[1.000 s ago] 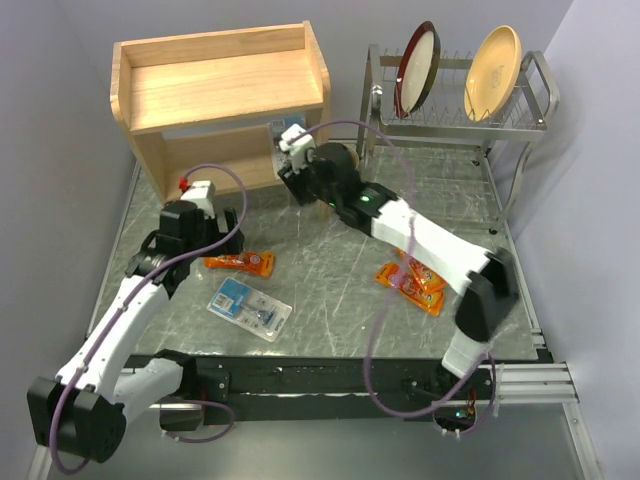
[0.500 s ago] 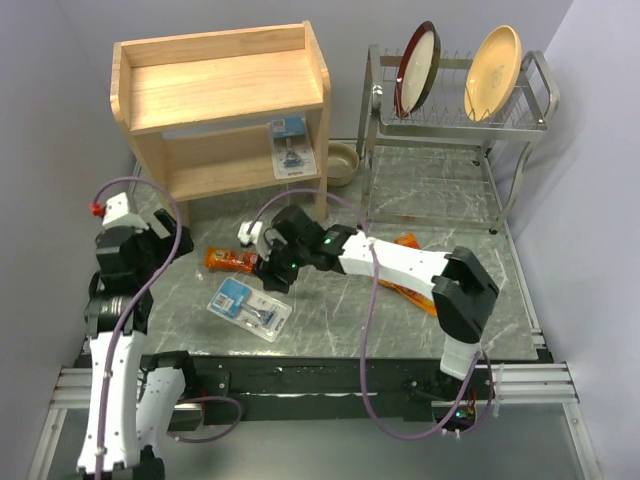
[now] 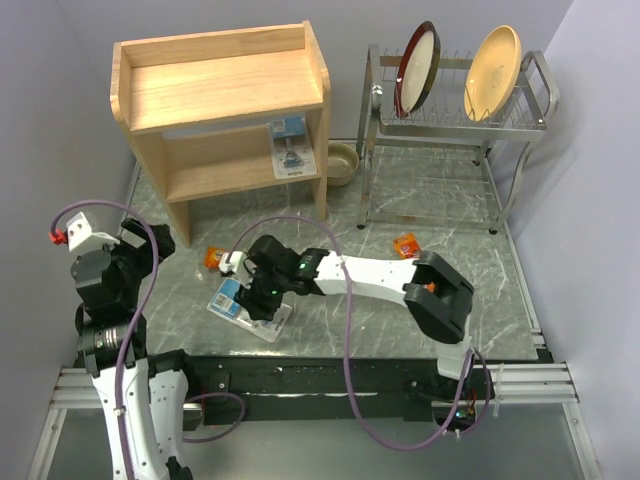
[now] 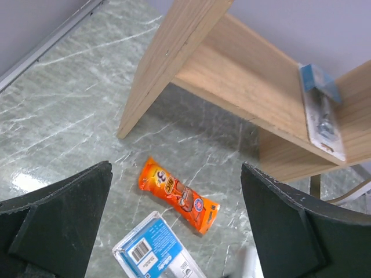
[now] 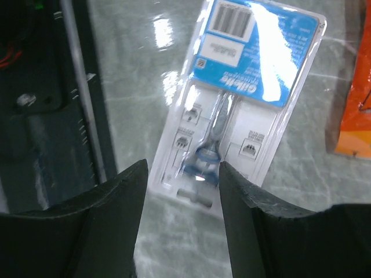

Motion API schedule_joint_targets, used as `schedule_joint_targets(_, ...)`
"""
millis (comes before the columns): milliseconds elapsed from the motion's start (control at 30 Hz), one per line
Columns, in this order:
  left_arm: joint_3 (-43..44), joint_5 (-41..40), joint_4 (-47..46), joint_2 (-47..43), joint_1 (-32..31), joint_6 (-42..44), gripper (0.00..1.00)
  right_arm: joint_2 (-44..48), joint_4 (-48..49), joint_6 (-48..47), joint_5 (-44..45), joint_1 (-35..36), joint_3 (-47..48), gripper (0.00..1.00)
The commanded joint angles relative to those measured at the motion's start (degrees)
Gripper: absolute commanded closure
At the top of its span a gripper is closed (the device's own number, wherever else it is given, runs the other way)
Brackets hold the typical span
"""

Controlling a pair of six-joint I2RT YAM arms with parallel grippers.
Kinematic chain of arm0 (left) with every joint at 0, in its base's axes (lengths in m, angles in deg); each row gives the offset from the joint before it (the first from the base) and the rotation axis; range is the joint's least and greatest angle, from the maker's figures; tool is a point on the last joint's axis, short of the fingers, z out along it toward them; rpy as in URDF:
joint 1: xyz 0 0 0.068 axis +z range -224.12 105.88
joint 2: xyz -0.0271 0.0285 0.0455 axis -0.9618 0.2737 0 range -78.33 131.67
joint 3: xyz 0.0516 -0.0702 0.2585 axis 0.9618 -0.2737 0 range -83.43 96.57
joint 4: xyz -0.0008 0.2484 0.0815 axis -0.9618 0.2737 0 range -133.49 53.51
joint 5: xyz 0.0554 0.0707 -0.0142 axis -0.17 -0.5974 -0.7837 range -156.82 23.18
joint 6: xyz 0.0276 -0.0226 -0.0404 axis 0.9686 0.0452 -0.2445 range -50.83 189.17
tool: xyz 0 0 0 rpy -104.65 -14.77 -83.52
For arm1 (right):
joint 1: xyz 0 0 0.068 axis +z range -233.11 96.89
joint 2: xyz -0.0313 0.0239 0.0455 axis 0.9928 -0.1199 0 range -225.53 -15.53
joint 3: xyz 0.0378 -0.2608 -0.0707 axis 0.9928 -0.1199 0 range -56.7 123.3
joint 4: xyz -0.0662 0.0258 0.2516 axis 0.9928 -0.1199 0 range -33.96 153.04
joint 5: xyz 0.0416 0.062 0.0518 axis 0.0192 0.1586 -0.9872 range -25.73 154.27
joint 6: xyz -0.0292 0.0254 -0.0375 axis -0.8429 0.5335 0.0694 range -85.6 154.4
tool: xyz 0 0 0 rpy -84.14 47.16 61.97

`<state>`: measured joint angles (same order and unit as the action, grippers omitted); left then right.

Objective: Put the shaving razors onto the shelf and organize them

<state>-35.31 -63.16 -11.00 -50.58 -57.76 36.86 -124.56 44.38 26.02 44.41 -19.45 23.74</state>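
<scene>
Right pincer [image 5: 182, 169] now over blister pack [image 5: 240, 104]; marbled grey tabletop [image 3: 340, 225]; lilac walls [image 3: 590, 150].

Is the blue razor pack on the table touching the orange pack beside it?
Apart. Left wrist view shows bare table between the blue pack and the orange pack.

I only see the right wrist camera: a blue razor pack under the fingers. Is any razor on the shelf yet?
Observer: Yes, one blue-card pack lies on the lower tier of the wooden shelf.
Operator: Where's the other arm?
Observer: The left gripper hangs open and empty at the left side of the table.
Operator: More orange ones?
Observer: Two orange packs show in front of the dish rack.
</scene>
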Motion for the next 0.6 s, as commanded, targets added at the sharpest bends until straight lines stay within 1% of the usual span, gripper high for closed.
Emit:
schedule_joint_targets(0, -0.1, 0.6, 0.3, -1.7, 0.4, -1.4, 0.01, -4.3, 3.6, 3.8, 7.0, 1.6, 3.7, 0.41)
schedule_joint_targets(100, 0.0, 0.6, 0.8, -1.7, 0.4, -1.3, 0.01, -7.2, 4.2, 4.6, 10.4, 2.4, 5.3, 0.41)
schedule_joint_targets(200, 0.5, 0.6, 1.2, -1.8, 0.4, -1.0, 0.01, -9.6, 5.5, 7.4, 12.6, 2.5, 5.9, 0.44)
schedule_joint_targets(300, 0.7, 0.0, 1.3, -1.7, 0.5, -0.6, 0.01, -11.4, 5.5, 7.5, 12.4, 2.6, 6.1, 0.48)
schedule_joint_targets(400, 1.2, -0.1, 1.3, -1.6, 0.6, -0.3, 0.01, -12.3, 5.3, 6.1, 14.0, 2.8, 6.4, 0.62)
schedule_joint_targets(433, 1.4, 0.0, 1.3, -1.4, 0.6, -0.3, 0.01, -12.3, 5.3, 5.7, 14.4, 2.7, 6.4, 0.79)
schedule_joint_targets(533, 1.8, 0.3, 1.0, -0.8, 0.7, -0.4, 0.01, -9.5, 4.2, 4.9, 15.4, 2.6, 6.9, 1.0)
schedule_joint_targets(567, 2.0, 0.4, 1.0, -0.6, 0.7, -0.4, 0.01, -8.3, 3.6, 5.0, 15.1, 2.4, 7.1, 1.0)
